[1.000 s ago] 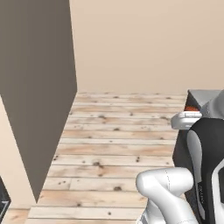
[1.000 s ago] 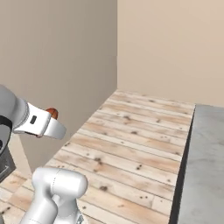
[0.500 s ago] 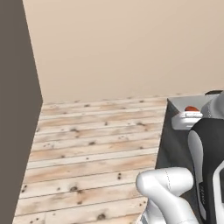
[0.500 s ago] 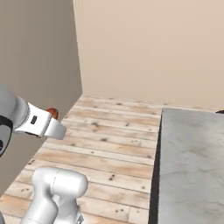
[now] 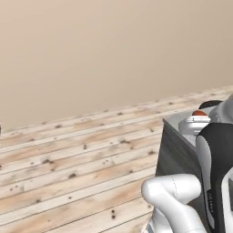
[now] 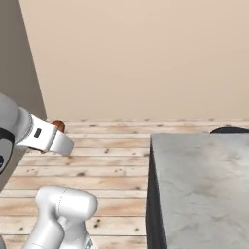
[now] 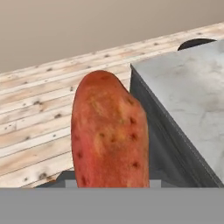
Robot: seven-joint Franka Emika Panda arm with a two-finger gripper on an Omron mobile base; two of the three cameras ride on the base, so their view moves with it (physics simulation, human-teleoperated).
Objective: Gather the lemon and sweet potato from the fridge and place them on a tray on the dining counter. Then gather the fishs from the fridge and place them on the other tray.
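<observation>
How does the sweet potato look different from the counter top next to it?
The sweet potato is orange-red with dark specks; the counter top is pale grey and marbled. The sweet potato is rounded and stands on end in the hand view, while the counter top is flat with straight edges. Both are mottled.

The sweet potato [image 7: 109, 135] stands upright in the hand [image 7: 109, 186], before the far left corner of the counter [image 7: 188, 87]. The counter lies to its right, on the plank floor [image 7: 35, 122]. A wall [image 7: 87, 22] runs behind the floor, with a stool [image 7: 194, 43] at the counter's far edge.
</observation>
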